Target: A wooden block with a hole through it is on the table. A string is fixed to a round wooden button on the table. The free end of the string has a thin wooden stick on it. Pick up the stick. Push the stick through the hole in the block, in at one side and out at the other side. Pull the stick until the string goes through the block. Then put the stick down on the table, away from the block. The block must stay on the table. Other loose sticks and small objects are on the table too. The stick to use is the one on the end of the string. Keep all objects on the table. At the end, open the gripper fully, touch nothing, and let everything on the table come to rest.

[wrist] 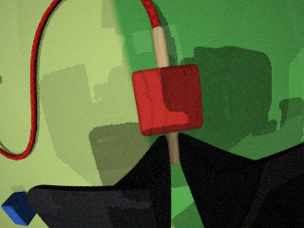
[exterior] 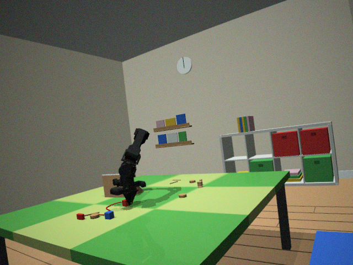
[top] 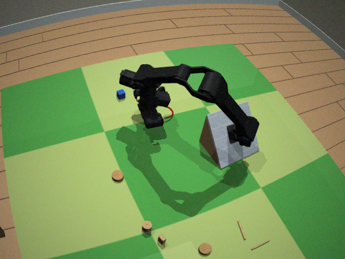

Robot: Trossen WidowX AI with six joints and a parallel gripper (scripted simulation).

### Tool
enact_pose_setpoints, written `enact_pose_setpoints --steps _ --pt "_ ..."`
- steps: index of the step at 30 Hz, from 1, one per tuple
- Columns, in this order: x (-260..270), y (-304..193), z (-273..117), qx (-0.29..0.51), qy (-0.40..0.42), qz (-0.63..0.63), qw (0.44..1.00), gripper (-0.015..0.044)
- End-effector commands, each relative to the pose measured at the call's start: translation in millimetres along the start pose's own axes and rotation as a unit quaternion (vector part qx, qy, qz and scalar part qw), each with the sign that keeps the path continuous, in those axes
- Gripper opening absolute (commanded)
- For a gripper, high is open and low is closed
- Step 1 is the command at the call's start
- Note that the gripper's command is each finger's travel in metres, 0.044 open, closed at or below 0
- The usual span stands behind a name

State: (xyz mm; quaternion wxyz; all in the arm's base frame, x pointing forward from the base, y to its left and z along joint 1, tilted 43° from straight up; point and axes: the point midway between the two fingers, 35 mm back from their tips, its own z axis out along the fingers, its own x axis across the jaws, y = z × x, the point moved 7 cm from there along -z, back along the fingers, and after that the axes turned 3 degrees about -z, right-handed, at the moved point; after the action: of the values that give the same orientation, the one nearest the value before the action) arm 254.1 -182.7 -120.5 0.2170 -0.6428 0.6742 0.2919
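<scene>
My gripper (exterior: 130, 202) (wrist: 171, 141) is shut on the stick (wrist: 161, 47) near its free end, low at the table. A red cube (wrist: 167, 100) (exterior: 124, 202) is on the stick's middle, just beyond the fingertips. The red string (wrist: 33, 85) (top: 173, 113) (exterior: 106, 207) leaves the stick's other end and curves to the round wooden button (exterior: 94, 216). The wooden block (top: 219, 134) (exterior: 111, 185) is this red cube; a wedge with a grey sloped face stands apart from the gripper.
A blue cube (top: 121, 94) (exterior: 108, 215) (wrist: 17, 209) lies near the button. Another red cube (exterior: 80, 216) lies beside a stick. Loose sticks (top: 241, 230) (top: 260, 244), round wooden pieces (top: 117, 175) (top: 146, 226) (top: 205, 248) and a small wooden cube (top: 161, 239) lie farther off. The arm arches over the wedge.
</scene>
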Motion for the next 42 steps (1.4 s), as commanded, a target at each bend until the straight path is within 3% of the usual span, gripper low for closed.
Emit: enact_pose_setpoints --steps 1,42 --pt "1.0 -4.1 0.3 -0.001 0.000 0.001 1.000 0.0000" --pt "-1.4 -55.9 -1.3 0.000 0.014 0.001 1.000 0.0000"
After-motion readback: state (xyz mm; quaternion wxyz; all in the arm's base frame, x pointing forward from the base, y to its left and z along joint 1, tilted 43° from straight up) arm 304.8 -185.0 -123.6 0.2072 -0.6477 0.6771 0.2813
